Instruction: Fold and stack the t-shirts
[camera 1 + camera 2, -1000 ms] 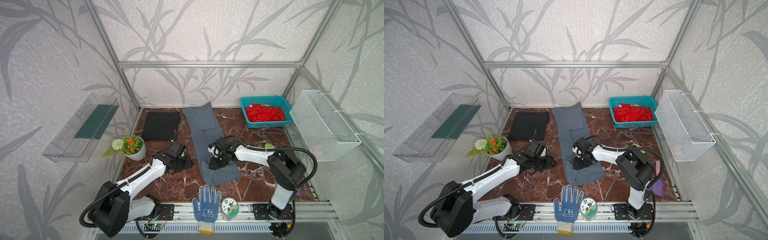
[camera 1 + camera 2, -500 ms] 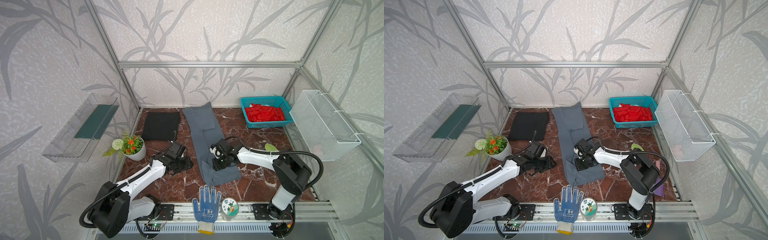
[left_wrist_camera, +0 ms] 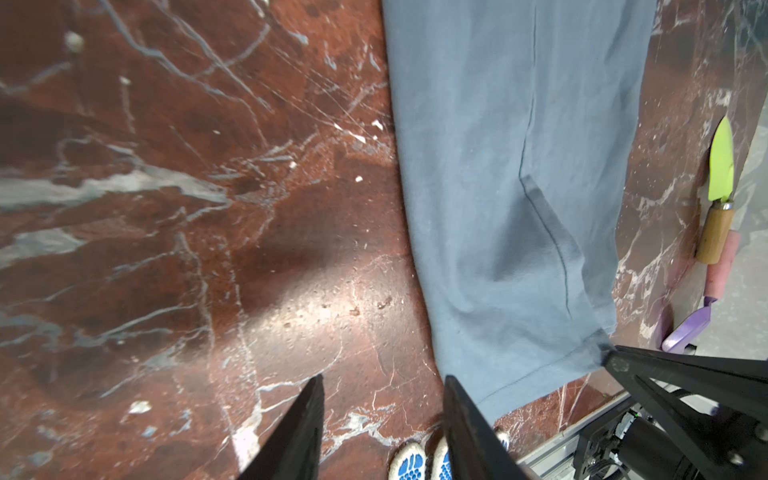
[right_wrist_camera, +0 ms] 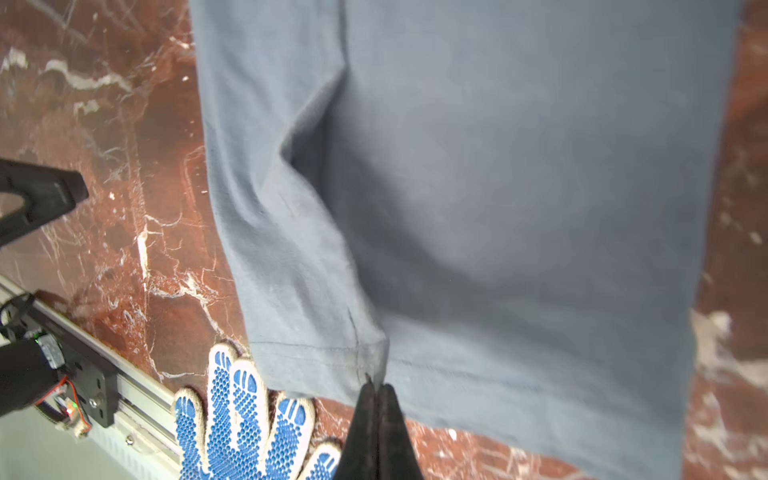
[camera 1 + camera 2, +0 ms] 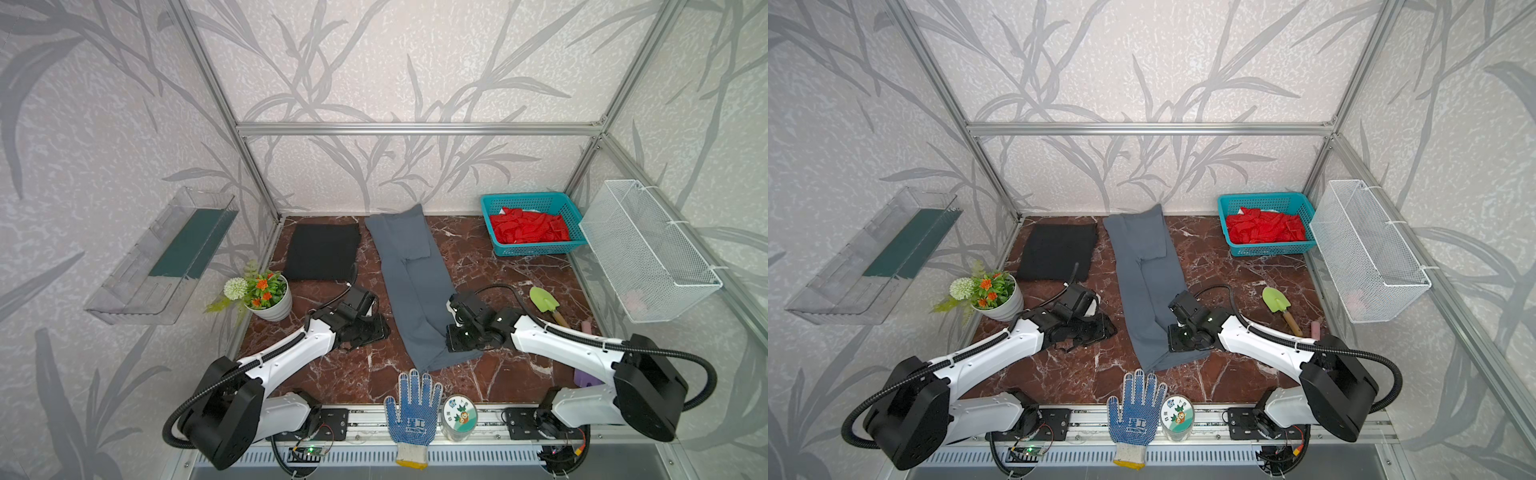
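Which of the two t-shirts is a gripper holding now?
The grey t-shirt, the long strip in the middle: the right gripper pinches its near hem. The black t-shirt lies folded, untouched.

text: none legible | glove [image 5: 411, 419] logo: unreadable | tin lid [image 5: 459, 417] print: unreadable

left arm [image 5: 291, 353], right arm [image 5: 557, 345]: white shells, black joints | hoses [image 5: 183, 411], 7 and 5 o'clock: black, ribbed | left gripper [image 3: 383, 377]: black, tapered

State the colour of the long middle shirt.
The shirt is slate grey, clearest in the right wrist view.
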Controlling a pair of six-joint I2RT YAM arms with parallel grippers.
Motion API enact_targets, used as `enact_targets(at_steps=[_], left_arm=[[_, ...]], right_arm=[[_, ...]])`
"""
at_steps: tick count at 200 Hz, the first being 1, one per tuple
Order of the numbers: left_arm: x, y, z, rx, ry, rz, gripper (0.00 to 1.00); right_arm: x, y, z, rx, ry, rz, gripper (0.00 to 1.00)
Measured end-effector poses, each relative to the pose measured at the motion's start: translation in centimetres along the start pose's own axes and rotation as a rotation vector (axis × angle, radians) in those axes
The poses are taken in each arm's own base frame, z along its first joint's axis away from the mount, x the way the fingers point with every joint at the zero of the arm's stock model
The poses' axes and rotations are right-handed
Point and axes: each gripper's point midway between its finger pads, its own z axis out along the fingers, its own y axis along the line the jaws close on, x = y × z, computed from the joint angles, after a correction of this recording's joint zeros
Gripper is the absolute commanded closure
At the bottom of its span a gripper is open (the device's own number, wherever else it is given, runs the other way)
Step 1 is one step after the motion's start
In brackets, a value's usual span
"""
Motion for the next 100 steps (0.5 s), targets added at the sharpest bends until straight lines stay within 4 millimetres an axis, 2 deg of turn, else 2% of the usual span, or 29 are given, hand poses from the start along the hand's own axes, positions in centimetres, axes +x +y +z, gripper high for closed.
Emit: enact_targets(at_steps=[13, 30, 72, 100], left_arm=[[0.6, -0.1, 0.6, -0.001, 0.022, 0.012, 0.52], [1.8, -0.3, 1.4, -0.003, 0.054, 0.022, 0.52], [4.1, -2.5, 2.4, 0.042, 0.103, 0.046, 0.52], [5.5, -3.7, 3.2, 0.059, 0.129, 0.051, 0.52]], right_arm=[[0.6, -0.4, -0.1, 0.016, 0.01, 0.03, 0.9], [1.3, -0.6, 0.0, 0.034, 0.027, 0.052, 0.78], [2.6, -1.2, -0.5, 0.069, 0.062, 0.084, 0.65], [2.0, -2.4, -2.0, 0.105, 0.017, 0.091, 0.6]])
